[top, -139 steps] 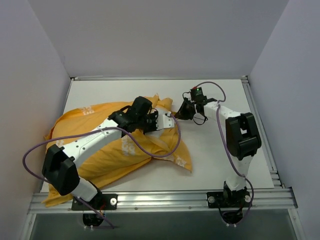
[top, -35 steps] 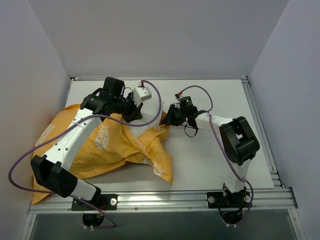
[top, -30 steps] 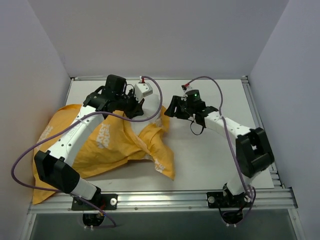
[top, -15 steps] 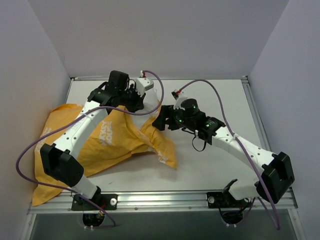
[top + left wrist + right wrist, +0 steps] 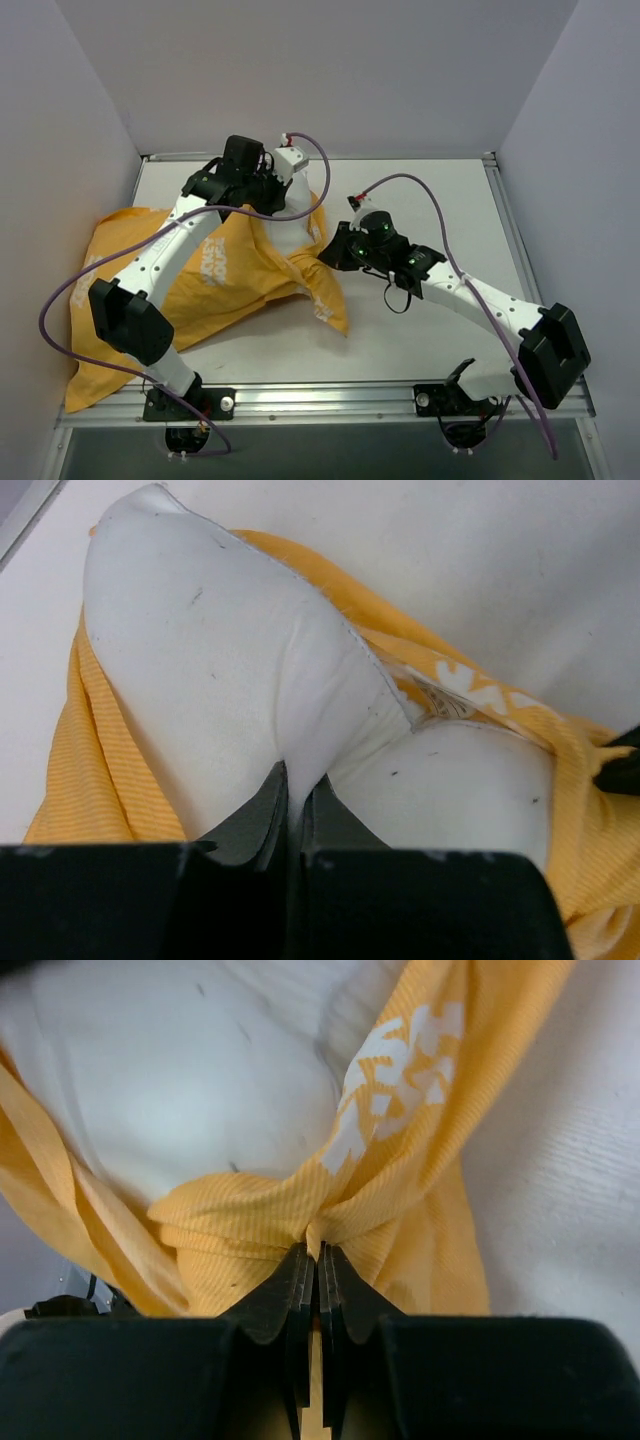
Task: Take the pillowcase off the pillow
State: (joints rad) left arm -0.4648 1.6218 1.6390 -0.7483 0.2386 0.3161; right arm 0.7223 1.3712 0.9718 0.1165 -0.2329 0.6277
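Note:
The orange-yellow pillowcase (image 5: 210, 275) lies over the left half of the table, bunched around the white pillow (image 5: 292, 222), whose end pokes out of its opening near the back middle. My left gripper (image 5: 283, 188) is shut on a pinch of the white pillow (image 5: 230, 670), with the pillowcase (image 5: 80, 760) around it. My right gripper (image 5: 328, 255) is shut on a gathered fold of the pillowcase (image 5: 400, 1190) at the rim of the opening, just below the bare pillow (image 5: 180, 1080).
The white tabletop (image 5: 440, 210) is bounded by a metal rail at the right (image 5: 520, 260) and at the front (image 5: 330, 395). Grey walls stand at the back and both sides. Purple cables loop over both arms.
My left gripper has lifted the pillow's end toward the back. My right gripper has just closed on the pillowcase rim, and more white pillow shows.

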